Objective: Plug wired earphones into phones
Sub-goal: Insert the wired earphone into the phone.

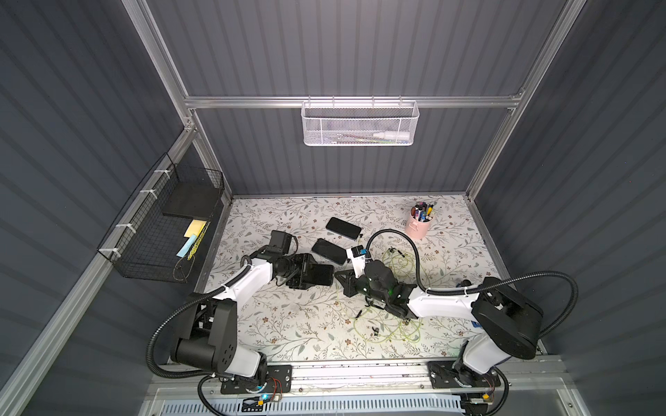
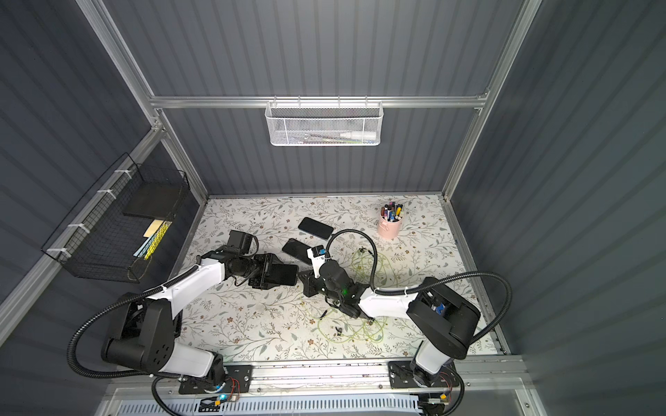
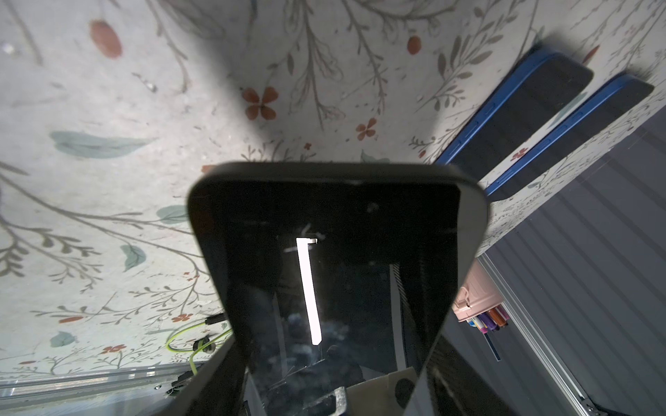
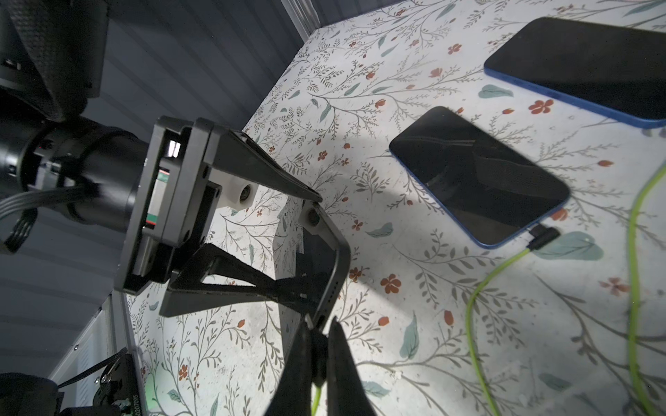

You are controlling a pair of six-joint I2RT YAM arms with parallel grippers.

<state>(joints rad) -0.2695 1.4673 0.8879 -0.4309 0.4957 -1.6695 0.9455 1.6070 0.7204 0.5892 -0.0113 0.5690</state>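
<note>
Right wrist view: clenched right tool (image 4: 319, 342) on plug (image 4: 318, 335), tip just at port edge of held phone (image 4: 324, 266), contact unclear. Grasped by its sides in left tool (image 4: 311, 245), off the surface (image 4: 414, 324), long axis toward right tool. Probably a short straight push next. Nearby, flat: nearer phone (image 4: 479, 176) already plugged, far phone (image 4: 584, 65), wired earphones (image 4: 472, 299) loose. Nothing between plug and port.
</note>
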